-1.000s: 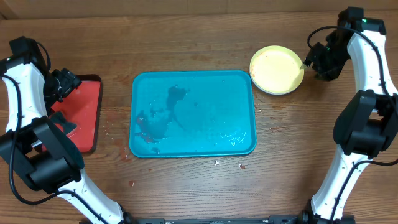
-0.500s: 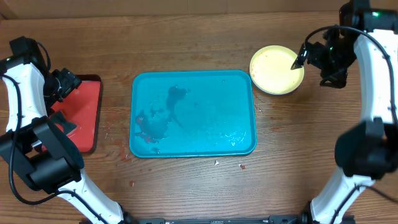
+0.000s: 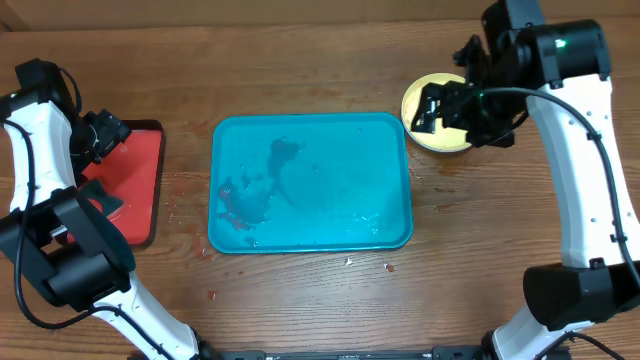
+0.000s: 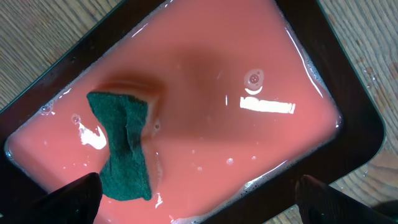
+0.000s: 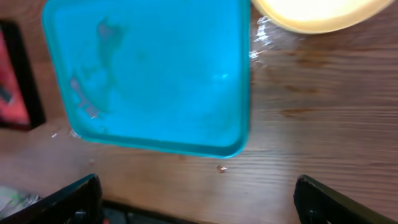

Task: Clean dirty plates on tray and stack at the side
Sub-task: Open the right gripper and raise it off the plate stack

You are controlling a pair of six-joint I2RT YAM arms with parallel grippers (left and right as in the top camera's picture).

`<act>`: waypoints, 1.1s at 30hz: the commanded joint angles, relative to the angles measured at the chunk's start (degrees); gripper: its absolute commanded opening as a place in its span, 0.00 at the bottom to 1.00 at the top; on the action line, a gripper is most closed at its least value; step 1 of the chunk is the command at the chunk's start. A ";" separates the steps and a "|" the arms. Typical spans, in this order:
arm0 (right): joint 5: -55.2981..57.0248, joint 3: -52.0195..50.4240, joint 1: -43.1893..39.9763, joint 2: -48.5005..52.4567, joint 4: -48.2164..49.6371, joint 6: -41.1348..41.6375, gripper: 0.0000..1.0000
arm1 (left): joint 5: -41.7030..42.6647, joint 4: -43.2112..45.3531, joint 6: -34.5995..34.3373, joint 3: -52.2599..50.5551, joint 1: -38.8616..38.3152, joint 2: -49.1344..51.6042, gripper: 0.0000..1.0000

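The teal tray (image 3: 310, 180) lies mid-table with no plate on it, only red smears and water at its left; it also shows in the right wrist view (image 5: 149, 74). A yellow plate (image 3: 440, 138) sits on the table just off the tray's far right corner, also in the right wrist view (image 5: 317, 15). No white or pale blue plate shows apart from it. My right gripper (image 3: 440, 105) hangs above that plate, open and empty (image 5: 196, 199). My left gripper (image 3: 100, 135) is open and empty (image 4: 199, 202) over the red tray.
The red tray (image 3: 135, 185) with a dark rim lies at the left, filled with pink water (image 4: 217, 74); a green sponge (image 4: 124, 146) lies in it. Small crumbs and wet spots (image 3: 348, 262) lie on the wood in front of the teal tray.
My right arm has swung left from the plate's right edge and now hangs over the plate, partly covering it. The left arm and the plate have not moved.
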 commanded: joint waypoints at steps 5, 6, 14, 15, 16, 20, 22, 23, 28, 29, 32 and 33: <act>-3.17 0.50 1.22 -0.87 0.09 -0.98 1.00 | 0.28 -0.09 0.44 1.09 -0.04 -1.20 1.00; -3.17 0.50 0.98 -0.87 0.09 -0.28 1.00 | 0.28 -0.09 0.44 1.09 -0.04 -1.20 1.00; -2.23 0.50 -0.33 -1.29 0.09 0.61 1.00 | 0.28 -0.09 0.44 1.09 -0.04 -1.20 1.00; -2.21 0.50 -0.33 -1.40 0.09 0.61 1.00 | 0.28 -0.09 0.44 1.09 -0.04 -1.20 1.00; -2.03 0.50 -0.33 -1.40 0.09 0.63 1.00 | 0.28 -0.09 0.44 1.09 -0.04 -1.20 1.00; -0.02 0.48 -0.33 -1.40 0.66 0.61 1.00 | 0.28 -0.09 0.44 1.09 -0.04 -1.20 1.00; 1.29 0.48 -0.33 -1.62 3.32 0.59 1.00 | 0.28 -0.09 0.44 1.09 -0.04 -1.20 1.00; 1.46 0.48 -0.33 -1.90 5.38 0.26 1.00 | 0.28 -0.09 0.44 1.09 -0.04 -1.20 1.00; 0.79 0.48 0.50 -2.78 17.92 -0.72 1.00 | 0.28 -0.09 0.44 1.09 -0.04 -1.20 1.00; 0.48 0.48 0.70 -2.78 20.46 -0.72 1.00 | 0.28 -0.09 0.44 1.09 -0.04 -1.20 1.00; -0.72 0.46 1.03 -2.78 26.64 -0.81 1.00 | 0.28 -0.09 0.44 1.09 -0.04 -1.20 1.00; -1.14 0.20 1.03 -2.80 28.48 -0.92 1.00 | 0.28 -0.09 0.46 1.09 -0.04 -1.20 1.00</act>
